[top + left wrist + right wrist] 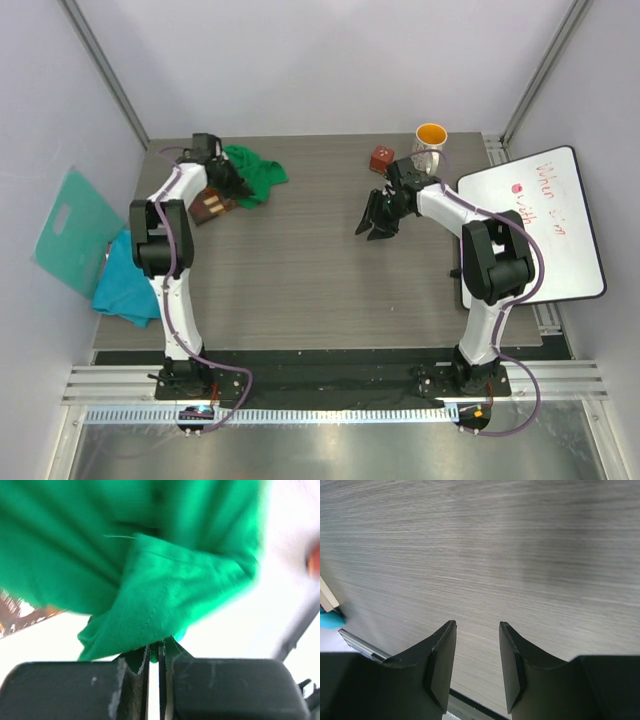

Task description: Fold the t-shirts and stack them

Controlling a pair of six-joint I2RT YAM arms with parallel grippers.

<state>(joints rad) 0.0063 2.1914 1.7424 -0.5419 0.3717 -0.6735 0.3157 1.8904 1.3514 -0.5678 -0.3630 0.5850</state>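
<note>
Surface: a grey wood-grain table [320, 280] is being viewed from above.
Left gripper [155, 652]: the green t-shirt [258, 172] is being pinched by a fold, upper left.
Right gripper [477, 630]: jaws are being held apart, empty, right of centre.
Teal-blue t-shirt [125, 288]: is being shown crumpled at the left edge.

Pale walls [330, 60] enclose a grey wood-grain table [320, 270] edged by metal rails [565, 380].

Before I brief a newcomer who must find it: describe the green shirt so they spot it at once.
Start at the grey table and go to its far left corner. There a crumpled green shirt lies, pinched by the left end effector. It is the only bright green thing; the other shirt, teal, sits at the left edge.
</note>
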